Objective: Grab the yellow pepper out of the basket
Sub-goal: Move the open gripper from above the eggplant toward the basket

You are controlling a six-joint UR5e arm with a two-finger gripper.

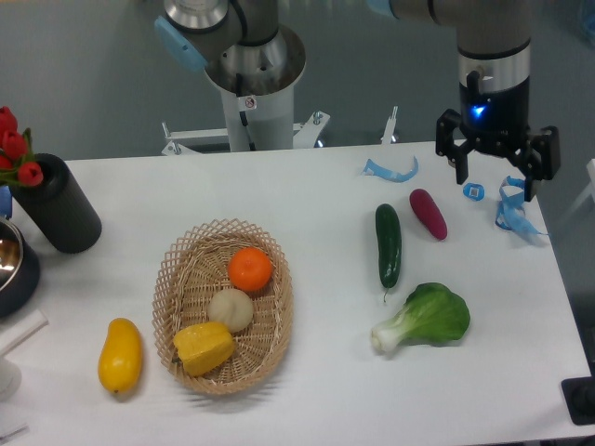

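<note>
The yellow pepper (203, 347) is blocky and golden-yellow and lies in the near part of the tan wicker basket (277, 321) at the table's left-centre. A pale round ball (230, 309) and an orange (250, 269) lie in the basket behind it. My gripper (496, 179) hangs over the far right of the table, well away from the basket. Its fingers are spread apart and hold nothing.
A smooth yellow mango-like fruit (121, 355) lies left of the basket. A cucumber (388, 244), a purple eggplant (428, 214) and a bok choy (426, 319) lie on the right. A black cylinder (58, 204) with red tulips stands far left. Blue tape scraps (513, 212) lie by the gripper.
</note>
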